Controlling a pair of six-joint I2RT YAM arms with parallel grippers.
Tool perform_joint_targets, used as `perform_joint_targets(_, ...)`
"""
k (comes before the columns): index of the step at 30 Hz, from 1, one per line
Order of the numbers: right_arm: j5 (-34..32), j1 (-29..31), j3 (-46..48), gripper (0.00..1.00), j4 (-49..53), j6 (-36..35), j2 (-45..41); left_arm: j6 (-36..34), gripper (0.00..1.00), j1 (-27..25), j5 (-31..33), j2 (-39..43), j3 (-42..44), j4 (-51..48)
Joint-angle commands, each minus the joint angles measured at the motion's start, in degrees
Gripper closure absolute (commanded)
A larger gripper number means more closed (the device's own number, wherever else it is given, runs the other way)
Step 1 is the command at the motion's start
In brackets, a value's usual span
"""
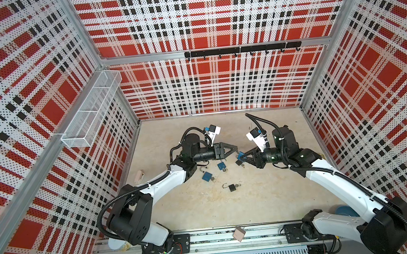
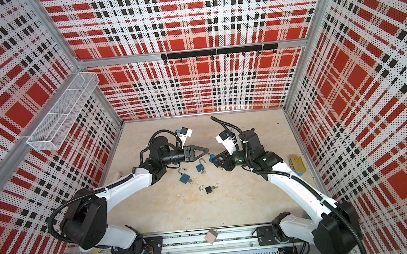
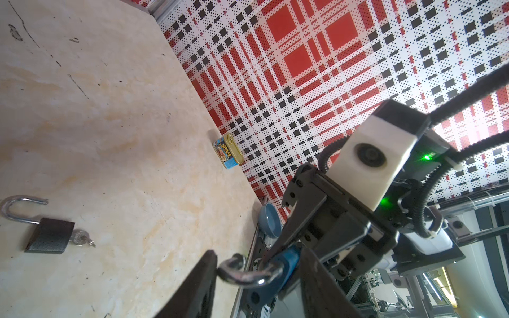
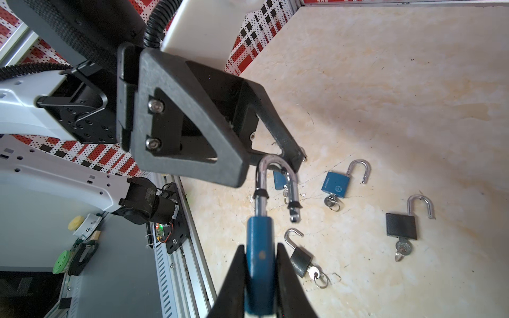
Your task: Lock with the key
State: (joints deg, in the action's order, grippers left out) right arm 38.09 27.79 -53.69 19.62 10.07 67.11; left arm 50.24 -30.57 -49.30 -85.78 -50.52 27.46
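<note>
The right gripper (image 4: 260,247) holds the blue padlock (image 4: 259,234) aloft, mid-frame in both top views
Its jaws are clamped on the lock's body, low centre in the right wrist view; the left gripper (image 4: 271,168) stands partly open, fingers either side of the open shackle (image 4: 258,179), not squeezing it, above the beige table (image 4: 413,82)

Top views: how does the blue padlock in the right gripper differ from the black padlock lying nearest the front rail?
The blue padlock is clamped between the right gripper's fingers, off the table; the black padlock lies flat on the table. The black padlock shows a key in its keyhole; the blue padlock's keyhole end is hidden. Both have open shackles.
</note>
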Motion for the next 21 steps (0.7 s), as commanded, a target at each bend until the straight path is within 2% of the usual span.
perform_joint_targets(1, 1.2, 0.1, -1.6, 1.0, -2.6, -0.1, 0.3, 2.0, 0.48, 0.2, -0.2, -1.0, -0.9, 4.4)
perform_joint_targets(11, 1.3, 0.1, -1.6, 1.0, -2.5, -0.1, 0.6, 2.8, 0.48, 0.1, -0.2, -2.0, -1.6, 5.7)
perform_joint_targets(21, 0.4, 0.1, -2.1, 1.0, -1.7, -0.4, 1.2, 3.5, 0.56, -0.5, -2.4, -1.3, 0.3, 6.3)
